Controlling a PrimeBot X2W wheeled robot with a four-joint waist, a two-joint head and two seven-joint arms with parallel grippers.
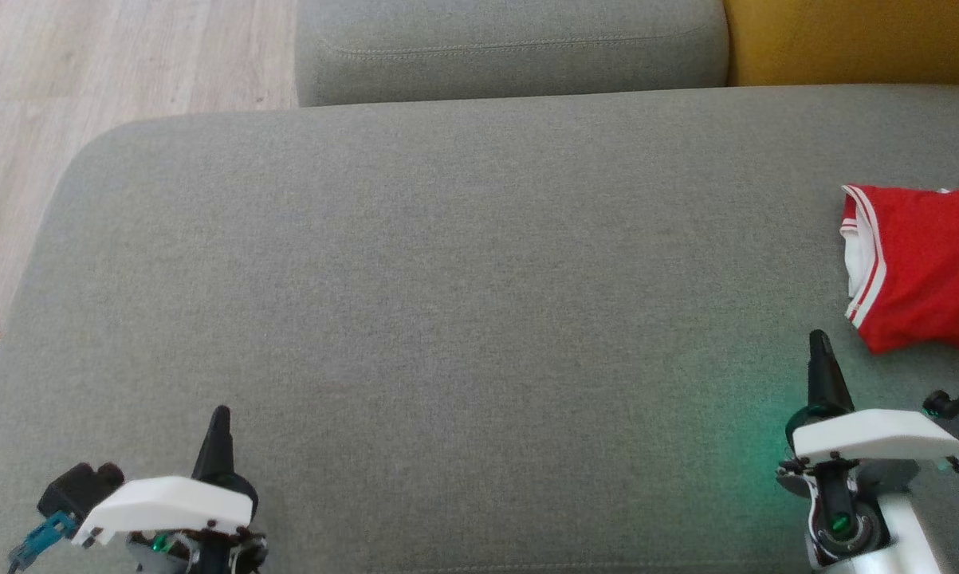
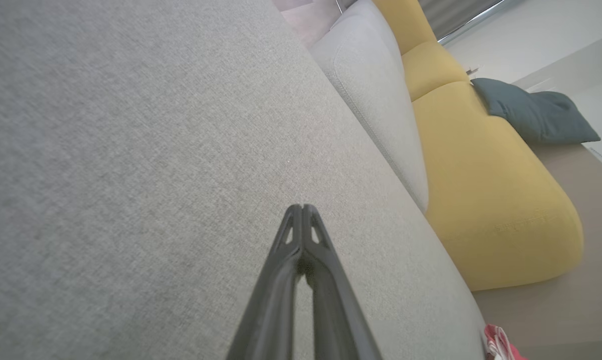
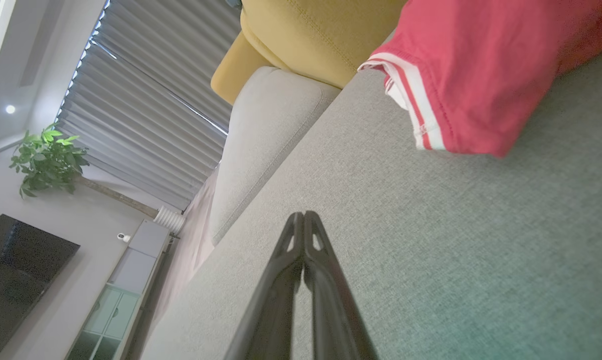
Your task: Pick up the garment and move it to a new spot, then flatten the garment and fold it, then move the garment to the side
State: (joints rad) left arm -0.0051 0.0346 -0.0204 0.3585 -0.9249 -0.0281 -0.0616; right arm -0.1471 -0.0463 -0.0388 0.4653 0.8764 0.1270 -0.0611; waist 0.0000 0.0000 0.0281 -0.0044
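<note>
A red garment [image 1: 921, 267] with white striped trim lies bunched at the right edge of the grey sofa seat [image 1: 447, 303]. The right wrist view has the garment [image 3: 476, 75] at its top right, and a small corner of the garment [image 2: 501, 345] peeks in at the bottom right of the left wrist view. My right gripper [image 1: 820, 341] is shut and empty, a short way to the lower left of the garment and apart from it; its fingertips [image 3: 303, 216] meet above bare cushion. My left gripper [image 1: 220, 414] is shut and empty at the lower left, fingertips [image 2: 301, 209] pressed together.
A grey back cushion [image 1: 511, 48] runs along the far side, with a yellow cushion [image 1: 854, 40] to its right. Wooden floor [image 1: 88, 72] lies past the seat's left edge. A dark pillow [image 2: 531, 110] rests on the yellow sofa section.
</note>
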